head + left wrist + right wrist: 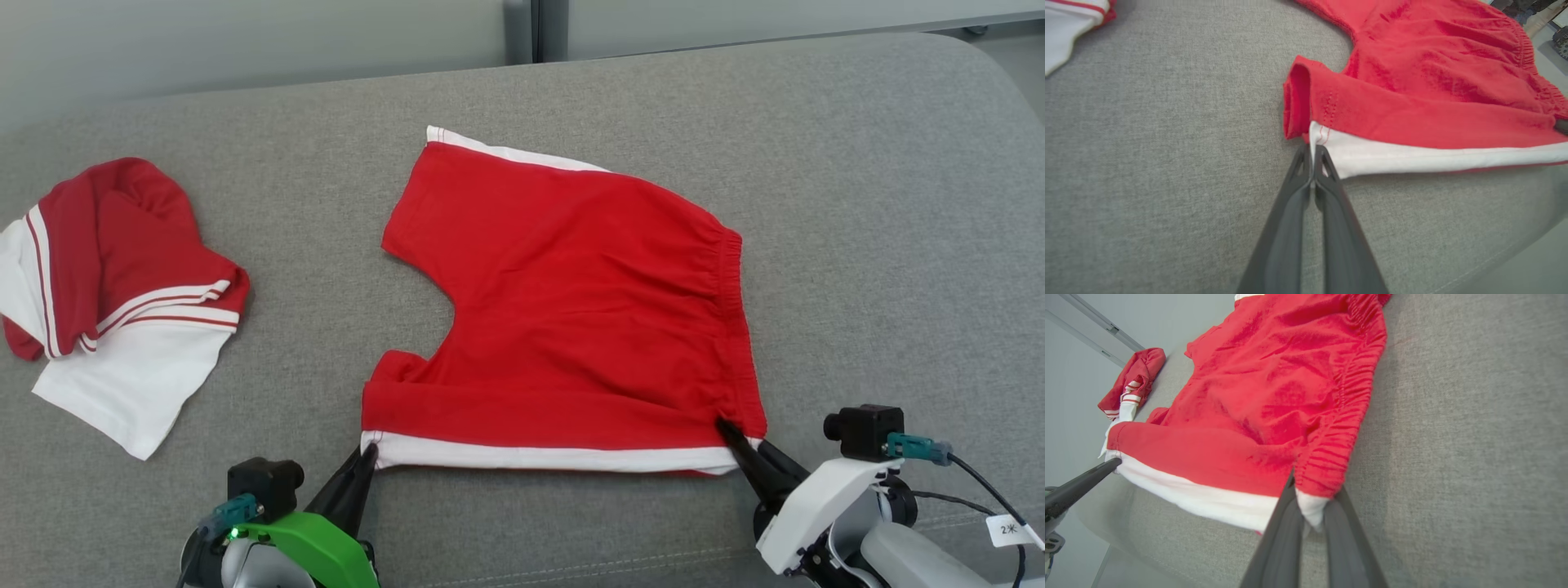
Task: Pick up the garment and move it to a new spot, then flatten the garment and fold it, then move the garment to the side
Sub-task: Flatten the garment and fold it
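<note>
Near the couch's (571, 90) left edge a crumpled red-and-white shirt (122, 302) is lying well apart from the work and is needing no attention. Right of it, the left gripper (369, 454) is sitting closed on the near-left corner of the shorts (571, 302). Its tips are pinching the very end of the white band (539, 457), just beside the spot where the leg hem (1296, 102) is curling up. The shorts are lying spread across the middle of the couch, mostly flat, with legs pointing toward the left edge and waistband (731, 327) toward the right. The band is running along the near edge between the two grippers. At the near-right corner the right gripper (727, 429) is likewise closed, clamping the band's end under the waistband, with cloth bunching between its fingers. With both near corners held, the step in hand is looking like a lift of this side, either to carry the shorts or to fold them over toward the far edge. Doing it well is going to mean raising both grippers together and level, keeping the band taut between them so the middle is not sagging. The left pinch is holding only a sliver of cloth, so pulling gently there is mattering most. The curled hem is wanting to drop open before the cloth is laid down.
</note>
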### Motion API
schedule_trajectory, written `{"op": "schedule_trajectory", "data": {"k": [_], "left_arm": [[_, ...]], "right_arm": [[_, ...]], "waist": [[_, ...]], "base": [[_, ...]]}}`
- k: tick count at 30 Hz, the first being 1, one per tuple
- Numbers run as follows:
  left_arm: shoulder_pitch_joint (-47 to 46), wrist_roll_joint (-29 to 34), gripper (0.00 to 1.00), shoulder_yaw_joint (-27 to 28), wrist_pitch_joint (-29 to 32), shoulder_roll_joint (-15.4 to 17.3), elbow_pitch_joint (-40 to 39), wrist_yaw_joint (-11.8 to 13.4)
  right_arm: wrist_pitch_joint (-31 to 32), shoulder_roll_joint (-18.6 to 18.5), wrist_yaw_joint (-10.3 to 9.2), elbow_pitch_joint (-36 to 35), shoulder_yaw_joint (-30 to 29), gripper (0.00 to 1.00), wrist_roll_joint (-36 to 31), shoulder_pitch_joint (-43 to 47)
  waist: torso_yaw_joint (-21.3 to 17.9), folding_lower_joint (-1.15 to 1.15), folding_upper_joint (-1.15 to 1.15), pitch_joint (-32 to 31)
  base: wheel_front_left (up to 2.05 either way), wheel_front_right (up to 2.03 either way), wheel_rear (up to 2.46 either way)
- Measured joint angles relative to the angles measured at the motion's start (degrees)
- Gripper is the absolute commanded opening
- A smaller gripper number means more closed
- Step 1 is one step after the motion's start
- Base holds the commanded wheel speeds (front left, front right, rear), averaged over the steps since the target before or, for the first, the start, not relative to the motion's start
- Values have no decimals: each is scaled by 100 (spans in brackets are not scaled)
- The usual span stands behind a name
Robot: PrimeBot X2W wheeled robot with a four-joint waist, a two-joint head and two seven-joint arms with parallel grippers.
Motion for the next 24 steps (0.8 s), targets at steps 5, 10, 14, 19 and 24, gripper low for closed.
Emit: {"op": "schedule_trajectory", "data": {"k": [5, 10, 14, 19, 24], "left_arm": [[149, -170, 0, -10, -51, 22, -312, -2], [156, -391, 0, 12, -103, 20, -727, -45], [128, -693, 0, 59, -103, -16, -1031, -46], [-184, -934, 0, 245, -52, -4, -1384, -46], [-486, -1010, 0, 331, 102, 59, -1467, -46]], "right_arm": [[-2, -171, 0, -219, 169, 0, 222, 86], [-29, -265, 0, -460, 229, 0, 506, 107], [-67, -324, 0, -613, 232, 0, 759, 115], [-69, -333, 0, -913, 181, 0, 1178, 19], [-77, -369, 0, -1056, 136, 0, 1456, -185]], "waist": [[-8, 0, 0, -72], [-14, 0, 0, -160], [-30, 0, 0, -176], [-83, 0, 0, -66], [-131, 0, 0, 99]], "base": [[0, 0, 0], [0, 0, 0], [0, 0, 0], [0, 0, 0], [0, 0, 0]]}}
